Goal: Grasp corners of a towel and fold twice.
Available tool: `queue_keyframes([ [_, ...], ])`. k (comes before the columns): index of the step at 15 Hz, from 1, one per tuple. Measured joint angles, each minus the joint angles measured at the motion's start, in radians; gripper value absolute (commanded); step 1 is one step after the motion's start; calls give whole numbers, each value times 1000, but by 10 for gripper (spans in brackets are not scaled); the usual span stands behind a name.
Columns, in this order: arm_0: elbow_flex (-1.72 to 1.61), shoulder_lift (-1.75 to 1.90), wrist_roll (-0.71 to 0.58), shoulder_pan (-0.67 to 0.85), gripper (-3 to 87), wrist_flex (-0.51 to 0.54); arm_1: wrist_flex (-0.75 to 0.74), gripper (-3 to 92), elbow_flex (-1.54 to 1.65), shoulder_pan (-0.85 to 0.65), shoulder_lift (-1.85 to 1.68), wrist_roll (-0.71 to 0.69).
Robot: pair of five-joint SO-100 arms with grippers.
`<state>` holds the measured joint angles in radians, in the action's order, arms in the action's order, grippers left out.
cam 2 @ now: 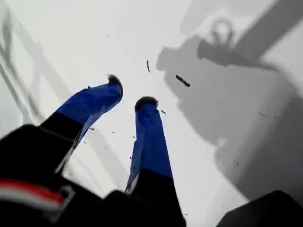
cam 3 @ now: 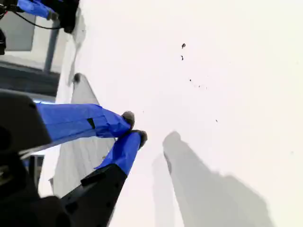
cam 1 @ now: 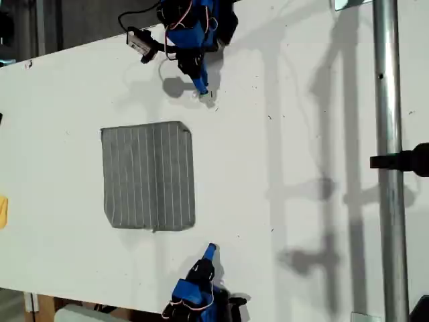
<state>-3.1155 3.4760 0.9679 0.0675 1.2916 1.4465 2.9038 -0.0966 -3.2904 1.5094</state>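
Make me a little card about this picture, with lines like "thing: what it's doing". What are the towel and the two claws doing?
towel: grey with thin white stripes, lying flat
table: white, holds the towel
my first claw: open, empty, over bare table
my second claw: shut, empty, near the towel's edge
holding the towel: nothing
metal pole: on the exterior view's right
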Motion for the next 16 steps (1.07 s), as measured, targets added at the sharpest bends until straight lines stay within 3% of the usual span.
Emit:
queue_keyframes([
  [1,3,0,12,6,-30,12,0,-3,-2,2,0,8],
  [2,71,0,129,95,-30,51,6,-3,-55,11,0,17],
  [4,126,0,494,198,-30,71,9,-3,-95,18,0,18],
  [5,132,-3,548,202,-30,75,9,-3,-95,21,0,18],
  [11,316,-314,572,202,-30,-12,-23,-3,-304,32,258,-3],
  [16,638,-706,509,199,-30,-26,2,-3,-712,-2,698,-150],
])
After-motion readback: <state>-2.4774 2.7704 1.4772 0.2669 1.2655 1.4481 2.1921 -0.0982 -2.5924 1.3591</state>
